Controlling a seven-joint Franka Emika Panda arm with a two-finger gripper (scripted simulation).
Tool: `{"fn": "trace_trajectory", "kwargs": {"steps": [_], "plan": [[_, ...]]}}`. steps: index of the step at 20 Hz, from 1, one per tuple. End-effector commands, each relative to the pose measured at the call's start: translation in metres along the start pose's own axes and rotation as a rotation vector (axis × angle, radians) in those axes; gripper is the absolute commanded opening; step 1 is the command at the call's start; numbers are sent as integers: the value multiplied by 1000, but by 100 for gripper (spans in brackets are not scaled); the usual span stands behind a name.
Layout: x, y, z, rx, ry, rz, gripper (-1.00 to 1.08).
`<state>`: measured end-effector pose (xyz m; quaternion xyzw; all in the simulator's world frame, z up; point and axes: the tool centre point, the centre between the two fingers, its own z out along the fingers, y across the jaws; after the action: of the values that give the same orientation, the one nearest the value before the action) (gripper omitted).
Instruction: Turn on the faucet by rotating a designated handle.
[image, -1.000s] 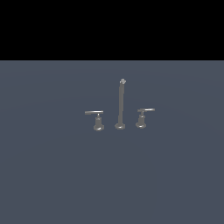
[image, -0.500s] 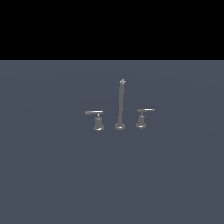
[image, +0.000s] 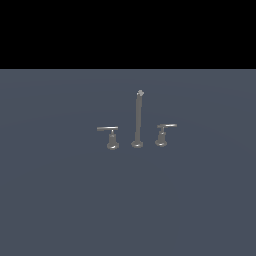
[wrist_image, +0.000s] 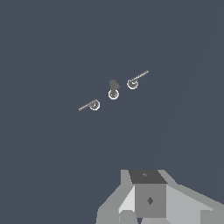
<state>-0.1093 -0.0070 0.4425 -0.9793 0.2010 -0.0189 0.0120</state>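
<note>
The faucet (image: 137, 120) is a small grey three-piece set on a flat dark blue-grey surface, with a tall thin spout post in the middle. The handle (image: 165, 131), with the slightly shorter bar, stands at the exterior view's right of the post. Its twin (image: 110, 134) stands at the left. The wrist view looks down on the spout (wrist_image: 113, 92) and both levers from far off; I cannot tell there which lever is which. Only grey parts of my gripper (wrist_image: 148, 197) show in the wrist view, well away from the faucet. The arm is out of the exterior view.
The dark blue-grey surface (image: 60, 200) stretches all around the faucet. A black band fills the exterior view above its far edge. No other objects are in sight.
</note>
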Motion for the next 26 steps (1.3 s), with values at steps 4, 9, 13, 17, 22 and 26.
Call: {"fn": "trace_trajectory", "kwargs": {"steps": [4, 9, 13, 17, 22, 26], "plan": [[44, -1, 33, -1, -4, 144, -100], [82, 2, 67, -4, -8, 275, -100], [110, 6, 98, -8, -11, 379, -100], [136, 12, 132, -12, -13, 483, -100], [165, 23, 178, -18, -15, 613, -100], [184, 33, 217, -23, -15, 717, -100]]}}
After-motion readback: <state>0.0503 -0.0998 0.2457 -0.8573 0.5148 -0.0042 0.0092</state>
